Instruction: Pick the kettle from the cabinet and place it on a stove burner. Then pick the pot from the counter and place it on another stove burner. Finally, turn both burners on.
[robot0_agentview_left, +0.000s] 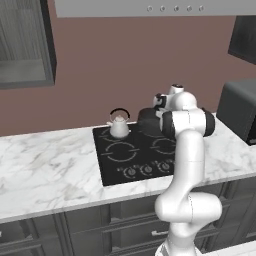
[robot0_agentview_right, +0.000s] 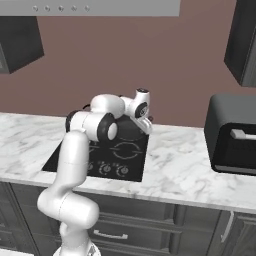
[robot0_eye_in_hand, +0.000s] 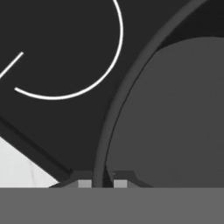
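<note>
The pale kettle (robot0_agentview_left: 119, 125) with its black arched handle stands on the back left burner of the black cooktop (robot0_agentview_left: 116, 172). The dark pot (robot0_agentview_left: 146, 116) is at the cooktop's back right, half hidden by my arm. In the hand view the pot (robot0_eye_in_hand: 175, 113) shows its rim running up between my fingertips, and my gripper (robot0_eye_in_hand: 102, 181) is shut on that rim. A white burner ring (robot0_eye_in_hand: 109, 65) lies on the glass just beside the pot. From the right base view my gripper (robot0_agentview_right: 147, 127) points down at the pot (robot0_agentview_right: 129, 129). Whether the pot rests on the glass I cannot tell.
A black boxy appliance (robot0_agentview_right: 232, 135) stands on the marble counter (robot0_agentview_left: 45, 170) to the right of the cooktop. The wall cabinet (robot0_agentview_left: 25, 45) hangs closed at the upper left. Round knobs (robot0_agentview_left: 147, 170) line the cooktop's front edge. A grey hood (robot0_agentview_left: 150, 7) hangs overhead.
</note>
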